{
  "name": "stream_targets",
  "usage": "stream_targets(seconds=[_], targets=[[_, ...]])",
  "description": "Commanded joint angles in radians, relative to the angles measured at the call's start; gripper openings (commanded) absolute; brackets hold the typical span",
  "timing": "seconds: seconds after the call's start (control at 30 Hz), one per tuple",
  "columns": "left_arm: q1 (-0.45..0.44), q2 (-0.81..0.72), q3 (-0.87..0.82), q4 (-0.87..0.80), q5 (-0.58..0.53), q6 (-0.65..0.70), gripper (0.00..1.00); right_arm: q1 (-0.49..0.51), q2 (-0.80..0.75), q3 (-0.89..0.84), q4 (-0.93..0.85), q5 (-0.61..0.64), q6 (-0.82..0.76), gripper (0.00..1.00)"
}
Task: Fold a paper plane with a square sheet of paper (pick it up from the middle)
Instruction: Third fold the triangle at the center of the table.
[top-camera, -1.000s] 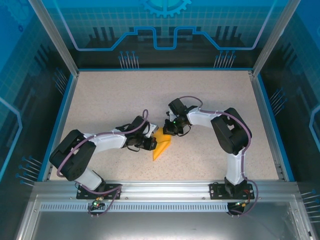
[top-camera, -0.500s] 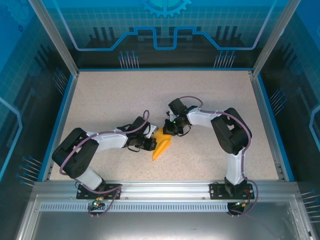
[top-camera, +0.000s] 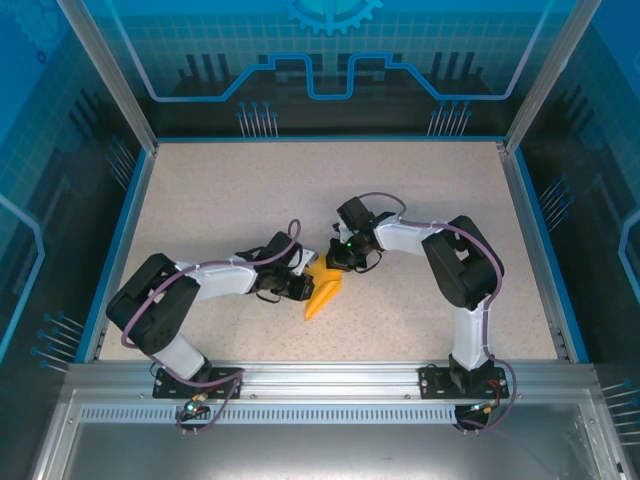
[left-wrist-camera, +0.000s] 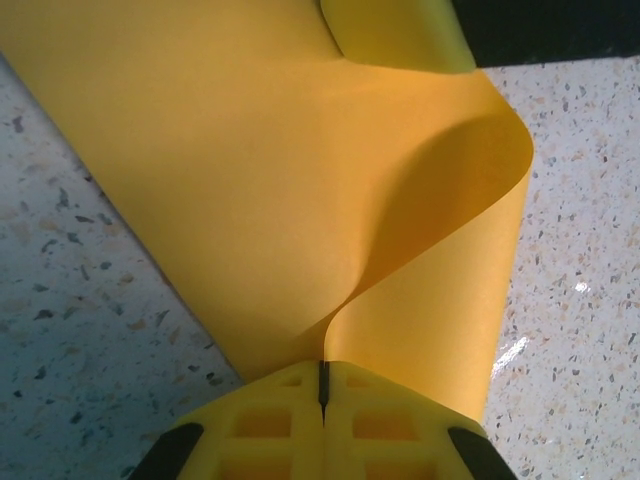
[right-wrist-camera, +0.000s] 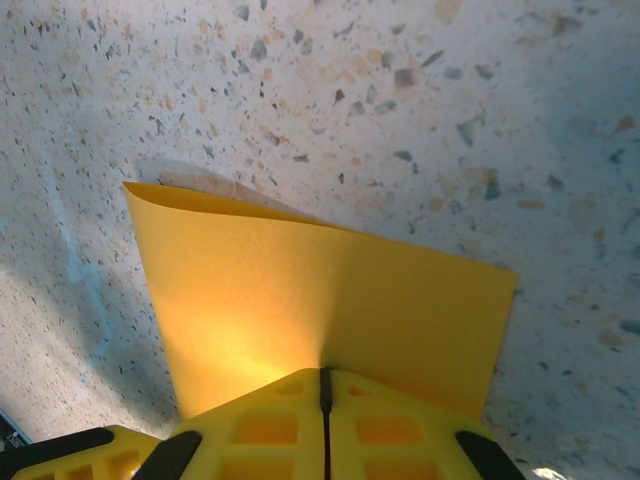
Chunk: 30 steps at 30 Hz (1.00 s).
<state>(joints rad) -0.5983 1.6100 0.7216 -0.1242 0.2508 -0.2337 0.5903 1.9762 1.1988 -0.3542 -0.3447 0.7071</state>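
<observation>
Top external view: the speckled beige stone-pattern worktop (top-camera: 420, 200) is bounded by blue-trimmed clear enclosure walls (top-camera: 137, 190) and has a grey aluminium rail (top-camera: 330, 375) at its near edge. Both arms bend inward and meet near the middle of the worktop. Their wrists cover the far end of the orange-yellow sheet of thin paper (top-camera: 322, 297). The sheet lies between them as a folded wedge, with its point toward the rail.

The left pincer (top-camera: 303, 285) touches the sheet's left edge. The right pincer (top-camera: 342, 268) sits at its far end.

Left wrist view: the left pincer (left-wrist-camera: 322, 375) has its yellow fingers (left-wrist-camera: 270, 425) pressed together, pinching the sheet (left-wrist-camera: 250, 170). Just ahead, the paper bows up in a curled loop off the worktop (left-wrist-camera: 70, 300). A dark body at top right is unidentifiable.

Right wrist view: the right pincer (right-wrist-camera: 323, 385) is likewise closed, pinching the sheet's (right-wrist-camera: 330, 290) edge. The flat folded panel extends forward, with its corners over the worktop (right-wrist-camera: 400, 90).
</observation>
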Motion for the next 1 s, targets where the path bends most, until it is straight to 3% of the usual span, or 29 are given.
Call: stream_targets(seconds=[0.0, 0.2, 0.3, 0.5, 0.6, 0.73, 0.83, 0.97], targets=[[0.007, 0.031, 0.023, -0.028, -0.034, 0.013, 0.0, 0.022, 0.004, -0.037, -0.025, 0.014, 0.017, 0.07], [0.008, 0.043, 0.029, -0.043, -0.029, 0.015, 0.0, 0.018, -0.071, -0.041, 0.014, -0.008, 0.033, 0.11], [0.007, 0.041, 0.029, -0.046, -0.024, 0.015, 0.0, 0.004, -0.16, -0.056, -0.007, 0.041, 0.041, 0.13], [0.007, 0.036, 0.029, -0.048, -0.015, 0.02, 0.0, -0.009, -0.404, -0.281, 0.079, 0.128, 0.139, 0.09], [0.007, 0.037, 0.032, -0.049, -0.009, 0.023, 0.0, 0.059, -0.509, -0.466, 0.265, 0.109, 0.231, 0.01], [0.006, 0.05, 0.042, -0.064, -0.01, 0.03, 0.0, 0.195, -0.566, -0.608, 0.462, 0.165, 0.355, 0.0], [0.006, 0.062, 0.048, -0.064, 0.003, 0.031, 0.0, 0.298, -0.545, -0.639, 0.585, 0.207, 0.423, 0.0], [0.006, 0.058, 0.049, -0.066, 0.006, 0.032, 0.0, 0.372, -0.523, -0.647, 0.619, 0.299, 0.485, 0.0]])
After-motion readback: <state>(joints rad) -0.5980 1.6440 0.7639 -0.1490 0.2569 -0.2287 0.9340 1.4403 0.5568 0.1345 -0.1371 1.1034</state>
